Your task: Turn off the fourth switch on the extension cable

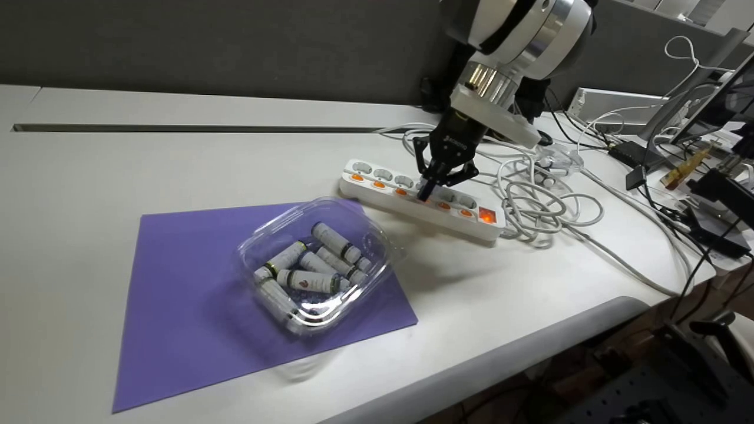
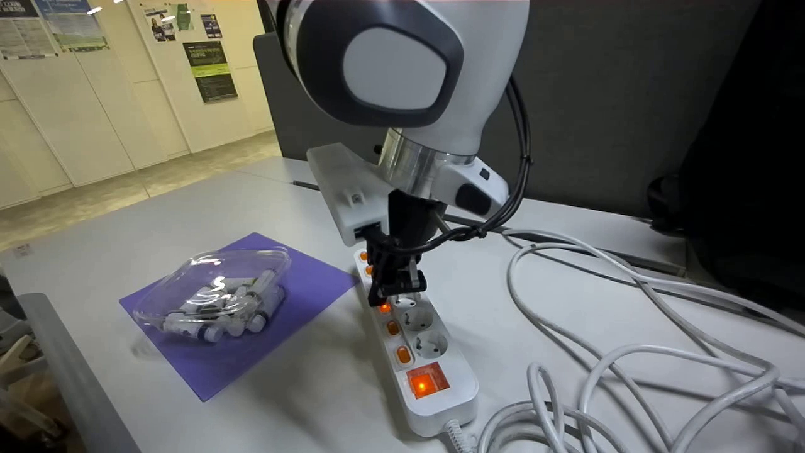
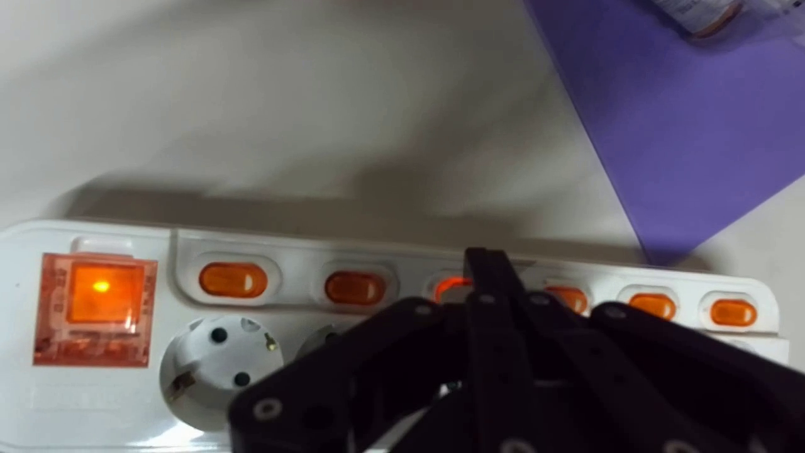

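Note:
The extension cable (image 1: 406,207) is a long white power strip lying on the desk, also seen in an exterior view (image 2: 454,385) and the wrist view (image 3: 295,277). It has a row of small orange switches and a large lit switch (image 3: 105,292) at one end. My gripper (image 1: 425,193) points down over the strip's middle, its fingers shut together with nothing between them. In the wrist view the fingertips (image 3: 487,253) lie beside a red-glowing switch (image 3: 449,283), third from the large switch, partly hidden by the fingers. I cannot tell whether they touch it.
A purple sheet (image 1: 188,294) lies beside the strip, with a clear plastic box (image 1: 321,203) of several white tubes on it. Loose grey-white cables (image 1: 533,206) are tangled at the strip's lit end. A dark partition (image 1: 206,47) stands behind the desk.

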You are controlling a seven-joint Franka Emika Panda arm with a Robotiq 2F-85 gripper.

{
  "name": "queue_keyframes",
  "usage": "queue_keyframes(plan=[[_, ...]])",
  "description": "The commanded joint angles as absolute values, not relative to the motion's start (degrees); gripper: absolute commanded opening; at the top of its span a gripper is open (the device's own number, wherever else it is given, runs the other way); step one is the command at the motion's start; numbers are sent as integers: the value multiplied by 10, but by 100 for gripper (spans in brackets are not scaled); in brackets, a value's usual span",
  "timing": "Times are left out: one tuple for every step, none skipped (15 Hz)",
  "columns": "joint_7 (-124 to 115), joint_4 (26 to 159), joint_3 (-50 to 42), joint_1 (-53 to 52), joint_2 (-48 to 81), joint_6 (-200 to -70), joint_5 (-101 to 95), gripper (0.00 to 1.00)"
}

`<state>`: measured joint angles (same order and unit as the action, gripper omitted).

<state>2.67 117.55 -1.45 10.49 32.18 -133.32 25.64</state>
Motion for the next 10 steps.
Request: queue_keyframes(plan=[[19,1199,-14,108,300,-1348,254,0],[18,1199,-14,108,300,-1350,254,0],[18,1199,-14,109,300,-1350,254,0],[18,1199,-14,110,301,-1350,255,0],[18,1198,-14,111,302,-1349,256,0],[18,1196,-14,112,305,-1348,257,0],[19,1194,-14,115,307,-1345,260,0],[19,1192,-14,117,310,-1343,262,0],[20,1190,-14,119,312,-1341,265,0],[21,1187,-13,123,316,-1338,269,0]])
